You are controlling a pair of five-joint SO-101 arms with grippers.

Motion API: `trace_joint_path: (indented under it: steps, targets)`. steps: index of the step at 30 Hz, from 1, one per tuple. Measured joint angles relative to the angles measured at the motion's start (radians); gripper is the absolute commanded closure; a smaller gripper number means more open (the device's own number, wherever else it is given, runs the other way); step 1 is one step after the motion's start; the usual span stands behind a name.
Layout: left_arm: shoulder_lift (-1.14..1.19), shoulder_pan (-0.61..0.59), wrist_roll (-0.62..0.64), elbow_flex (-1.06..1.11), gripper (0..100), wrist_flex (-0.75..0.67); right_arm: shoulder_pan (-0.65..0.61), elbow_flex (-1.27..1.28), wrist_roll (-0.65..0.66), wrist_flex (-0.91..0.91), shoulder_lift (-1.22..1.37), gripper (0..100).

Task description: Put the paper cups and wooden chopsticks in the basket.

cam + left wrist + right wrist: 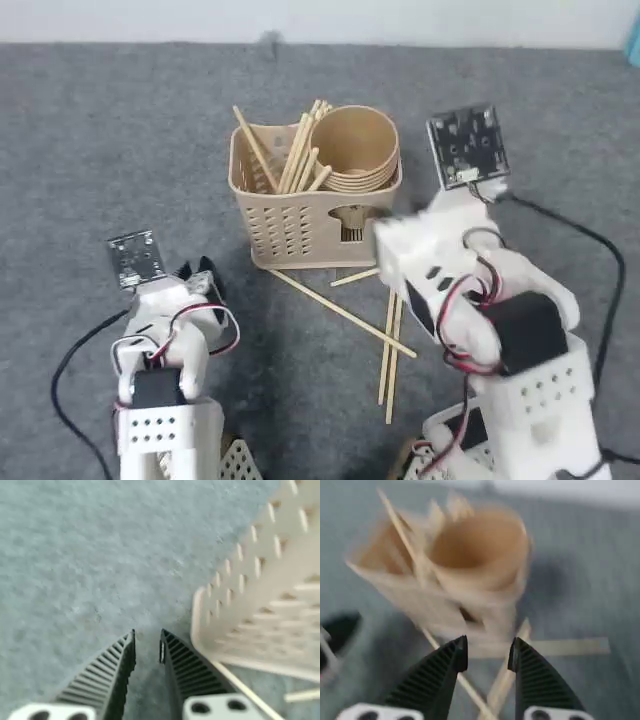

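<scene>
A beige slotted basket stands mid-table with a stack of paper cups and several wooden chopsticks leaning inside it. More chopsticks lie loose on the carpet in front of it. In the right wrist view my right gripper is open and holds nothing, hanging above the loose chopsticks and facing the basket and cups. My left gripper is slightly open and holds nothing, low over the carpet beside the basket's corner. Its dark fingers sit left of the basket.
Grey carpet covers the table. The right arm's white body stands close to the basket's right front corner. One loose chopstick runs along the basket's foot near the left gripper. Cables trail at the right.
</scene>
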Motion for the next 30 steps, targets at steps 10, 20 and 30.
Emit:
trace_joint_path:
  steps: [10,20,30]
  targets:
    - [0.0,0.124,0.011,-0.029,92,0.063,0.351,0.526,0.313,0.018,-0.021,90.0]
    - [0.126,0.224,0.048,-0.031,92,0.049,0.382,0.835,0.529,-0.31,-0.021,92.4]
    - [0.532,0.069,0.098,-0.181,92,-0.08,-0.071,0.835,0.534,-0.41,-0.021,91.8]
